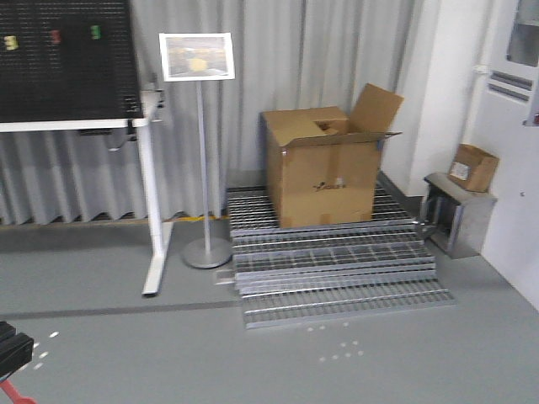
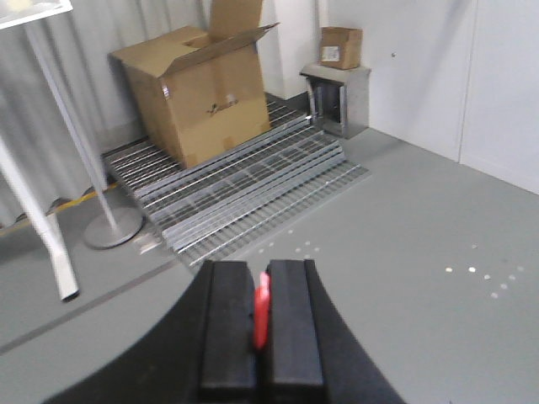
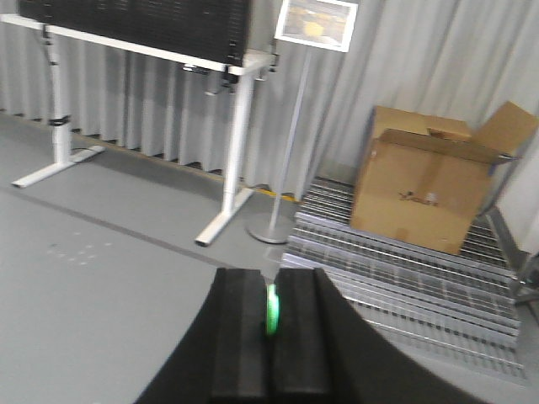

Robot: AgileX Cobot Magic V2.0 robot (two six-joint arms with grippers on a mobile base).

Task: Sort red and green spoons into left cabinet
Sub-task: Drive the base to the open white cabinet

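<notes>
In the left wrist view my left gripper [image 2: 260, 290] is shut on the red spoon [image 2: 262, 313], whose thin red edge shows between the black pads. In the right wrist view my right gripper [image 3: 271, 295] is shut on the green spoon [image 3: 272, 309], seen edge-on between the pads. Both grippers hang above a bare grey floor. In the front view a black gripper part [image 1: 12, 347] and a bit of red [image 1: 10, 392] show at the bottom left corner. The left cabinet is out of view.
An open cardboard box [image 1: 324, 162] stands on stacked metal grates [image 1: 333, 269]. A sign stand [image 1: 203, 151] and a white-legged table with a black pegboard [image 1: 67, 59] are at the left. A small box sits on a metal stand [image 1: 459, 210] at the right by white panels.
</notes>
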